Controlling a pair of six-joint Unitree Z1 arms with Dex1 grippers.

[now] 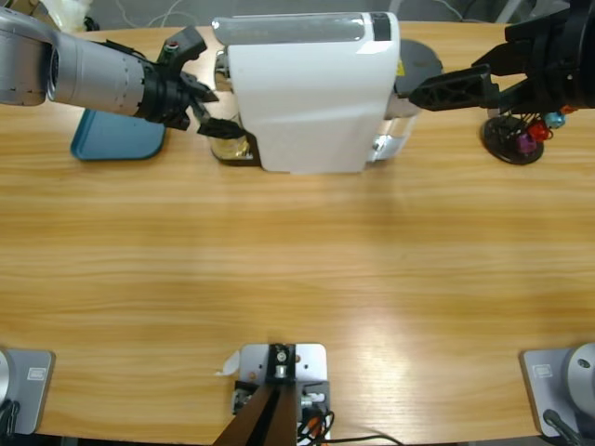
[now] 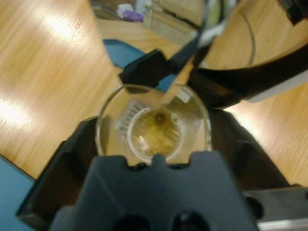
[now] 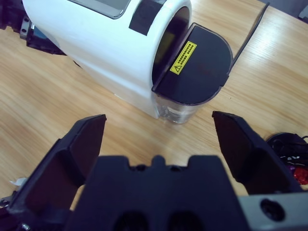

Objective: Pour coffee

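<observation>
Coffee (image 2: 155, 135) shallow in glass (image 2: 153, 124) beside white machine (image 1: 307, 88); left pincer (image 1: 206, 111) clamps glass. Right pincer (image 3: 159, 139) wide, empty, right of machine. Lift level, tilt slowly.

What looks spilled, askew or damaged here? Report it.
Nothing stands out. The glass sits upright at the machine between the left gripper's jaws, coffee inside it, none on the table.
</observation>
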